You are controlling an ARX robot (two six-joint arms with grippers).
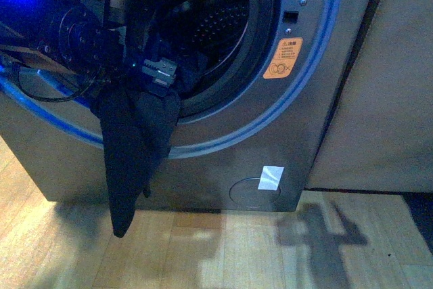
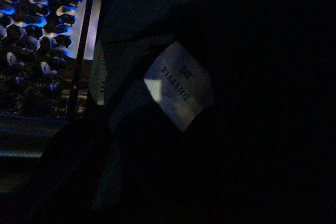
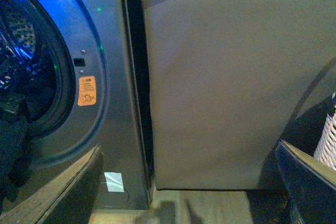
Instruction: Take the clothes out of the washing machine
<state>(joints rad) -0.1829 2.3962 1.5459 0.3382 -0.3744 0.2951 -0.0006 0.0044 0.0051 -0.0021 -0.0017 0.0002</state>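
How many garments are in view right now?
1. The dark garment hangs from the left gripper out of the washing machine's door opening, down its front. More may be hidden inside the drum.

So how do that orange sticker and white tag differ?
The orange sticker has printed symbols and rounded corners; the white tag looks plain, square-cornered. The sticker sits beside the door opening, the tag low near the floor. Both are on the grey front of the washing machine.

One garment (image 1: pixel 128 160), one washing machine (image 1: pixel 325 106).
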